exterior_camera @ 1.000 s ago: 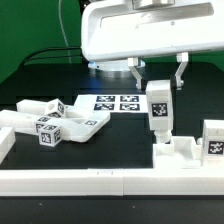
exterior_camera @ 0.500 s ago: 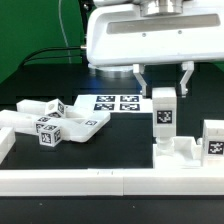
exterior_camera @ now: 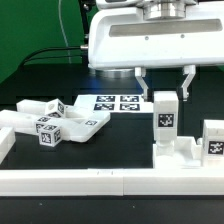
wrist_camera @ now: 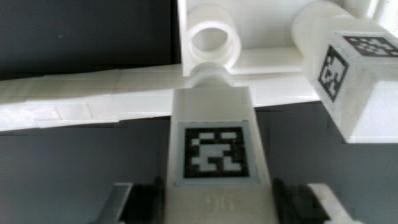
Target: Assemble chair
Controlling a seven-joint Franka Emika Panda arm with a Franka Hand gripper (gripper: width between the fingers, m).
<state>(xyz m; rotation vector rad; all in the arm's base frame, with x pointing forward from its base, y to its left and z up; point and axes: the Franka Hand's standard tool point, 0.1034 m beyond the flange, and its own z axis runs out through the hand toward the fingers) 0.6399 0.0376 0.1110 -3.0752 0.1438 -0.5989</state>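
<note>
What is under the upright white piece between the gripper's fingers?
A low white chair part lies under the upright piece, next to the long rail. The piece's lower end covers the spot below it, so whether they touch cannot be seen.

Marker board (exterior_camera: 115, 103): one, bearing four tags. Upright chair piece (exterior_camera: 165, 118), right: one. Loose chair pieces (exterior_camera: 55, 122), left: number unclear.

Arm comes in from above, wrist pointing down at a tilt. Gripper (exterior_camera: 163, 95) somewhat tilted, fingers (exterior_camera: 140, 80) partway in, one each side of upright chair piece (exterior_camera: 165, 120), clamped on its top end as far as I can see.
</note>
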